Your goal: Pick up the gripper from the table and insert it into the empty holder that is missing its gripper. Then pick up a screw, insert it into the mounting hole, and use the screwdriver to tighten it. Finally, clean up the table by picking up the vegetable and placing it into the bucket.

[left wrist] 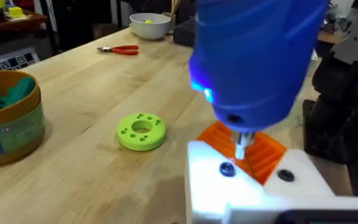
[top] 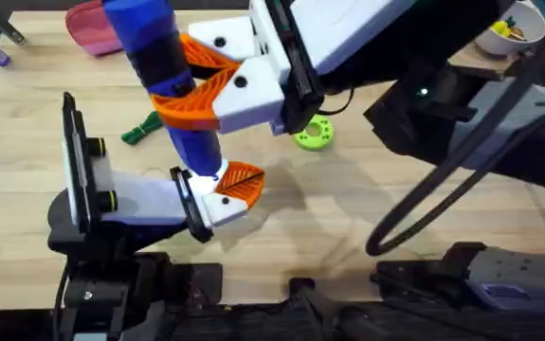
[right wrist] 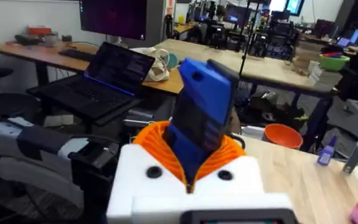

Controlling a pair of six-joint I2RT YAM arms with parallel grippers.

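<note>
Screwdriver clamped in the right tool, tip set down at the orange gripper piece.

The screwdriver [top: 163, 66], rigid with a thick smooth blue handle, is best taken mid-handle, as it is held now between the ribbed orange pads of the right tool [top: 201, 90]. Whether the left tool [left wrist: 253, 180] is apart or together cannot be told. The thin, light vegetable [top: 144, 128] lies on the wooden surface [top: 348, 208] at ten o'clock from the gripper [top: 242, 180].

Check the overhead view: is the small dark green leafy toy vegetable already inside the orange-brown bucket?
No, the dark green leafy toy vegetable lies on the bare wooden table, to the left of the blue-handled screwdriver.
</note>
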